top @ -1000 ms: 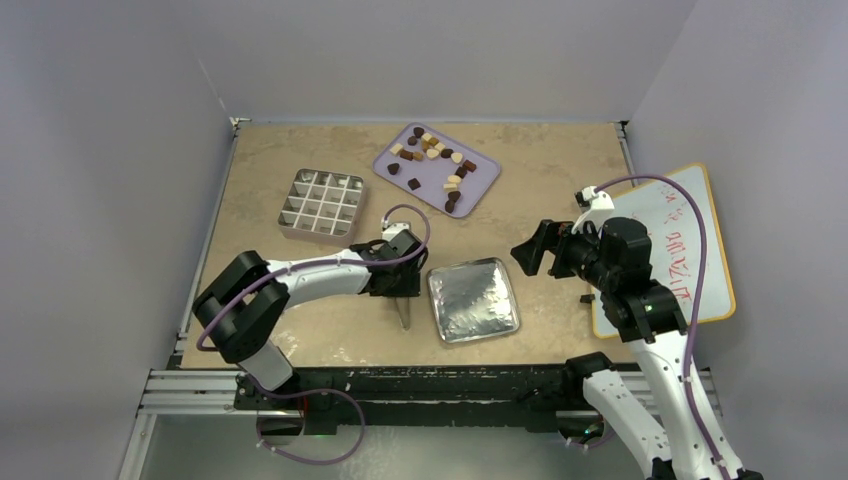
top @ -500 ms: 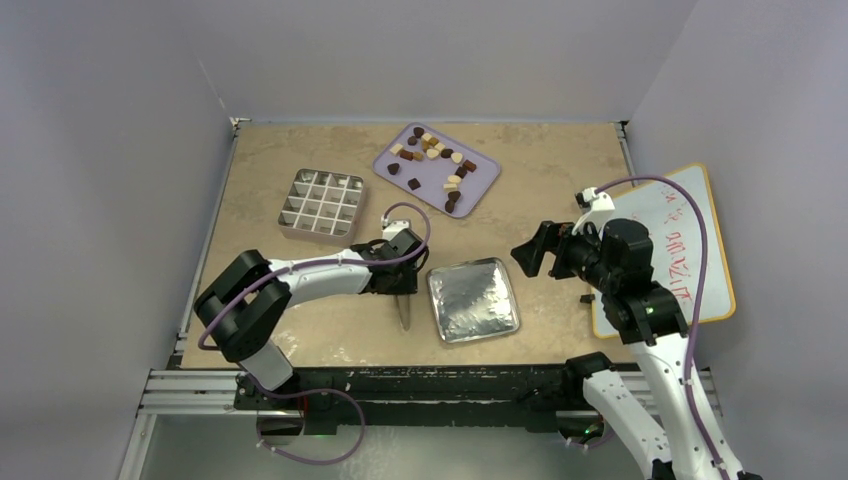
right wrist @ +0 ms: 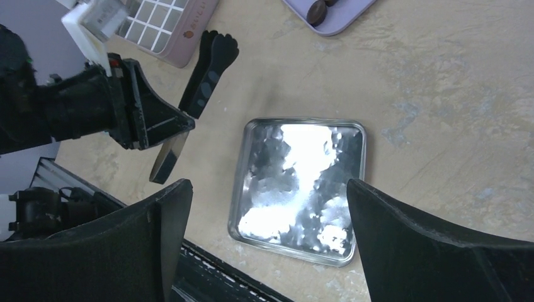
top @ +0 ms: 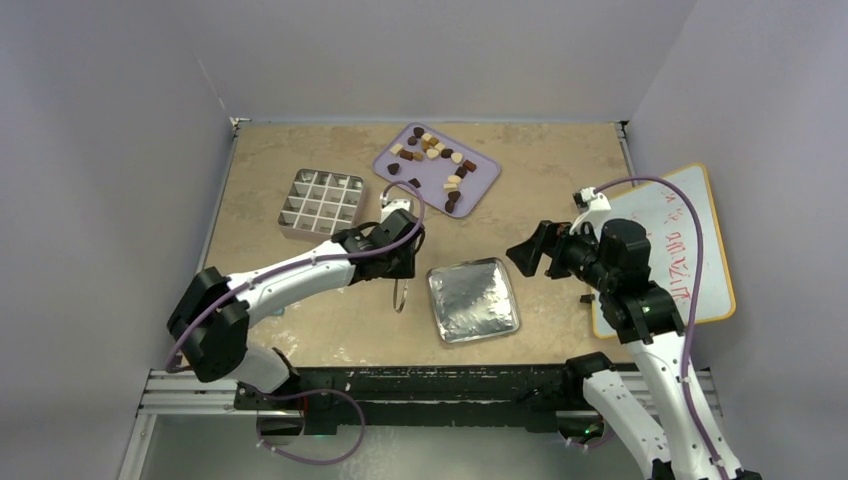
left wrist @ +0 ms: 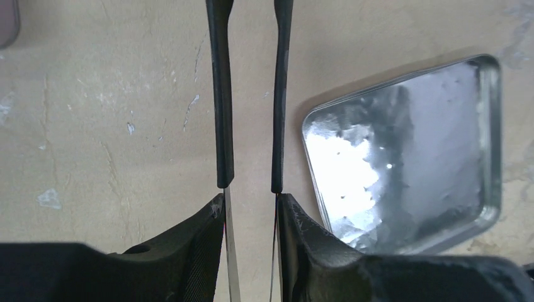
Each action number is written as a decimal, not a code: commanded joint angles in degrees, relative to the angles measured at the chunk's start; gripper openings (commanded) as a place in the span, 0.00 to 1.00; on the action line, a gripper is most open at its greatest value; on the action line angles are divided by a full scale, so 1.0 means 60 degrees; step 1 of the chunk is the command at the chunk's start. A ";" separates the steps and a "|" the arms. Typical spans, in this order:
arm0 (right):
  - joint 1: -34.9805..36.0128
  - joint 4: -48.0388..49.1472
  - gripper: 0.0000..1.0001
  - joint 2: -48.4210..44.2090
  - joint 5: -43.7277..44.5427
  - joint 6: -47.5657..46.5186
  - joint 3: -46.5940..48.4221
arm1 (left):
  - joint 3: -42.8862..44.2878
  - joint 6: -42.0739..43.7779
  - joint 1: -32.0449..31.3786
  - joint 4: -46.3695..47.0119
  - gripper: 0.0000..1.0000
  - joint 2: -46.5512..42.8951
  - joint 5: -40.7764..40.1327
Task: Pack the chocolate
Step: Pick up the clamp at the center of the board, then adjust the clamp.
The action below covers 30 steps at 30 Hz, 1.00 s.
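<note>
Top external view: chocolate [top: 437,160] loose on lilac tray [top: 487,178], far centre of table [top: 560,160]; none visible in grid tin [top: 320,203].

Black tweezers [top: 400,296] clamped in left gripper [top: 398,262]. In left wrist view, fingers [left wrist: 208,236] pressed against both metal shanks from outside, tweezer legs parted with a gap between. Right gripper [top: 530,255] spread wide, nothing in it, hovering just beside silver lid [top: 473,298].

Key relation: chocolate beyond the tweezer tips, up-table and a little right of left gripper. Long axis of tweezers crosswise to the fingers, black tips forward, closed metal end toward near edge. Left arm the nearer to both tray and tin; right arm well apart from both.

Room: bare table between tips and tray's near rim; tin just left of that path, lid just right.

Judgement: forward reach called for, tips lowered over a single piece. Tray rim to clear; pieces crowded, so likely to nudge neighbours.
</note>
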 commanded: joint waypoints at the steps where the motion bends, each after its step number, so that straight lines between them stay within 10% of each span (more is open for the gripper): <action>1: 0.0000 0.0642 0.93 0.0083 -0.0689 0.0494 -0.0299 | 0.0543 0.0511 -0.0032 -0.0382 0.32 -0.0927 0.0161; 16: 0.0028 0.3573 0.91 0.1557 -0.2410 0.3366 -0.1082 | 0.0867 0.2050 -0.0044 0.0165 0.33 -0.2162 0.1355; 30: 0.1795 0.5881 0.93 0.4358 -0.0445 0.7883 -0.0805 | 0.0335 0.2634 -0.0035 0.1370 0.33 -0.2024 0.1980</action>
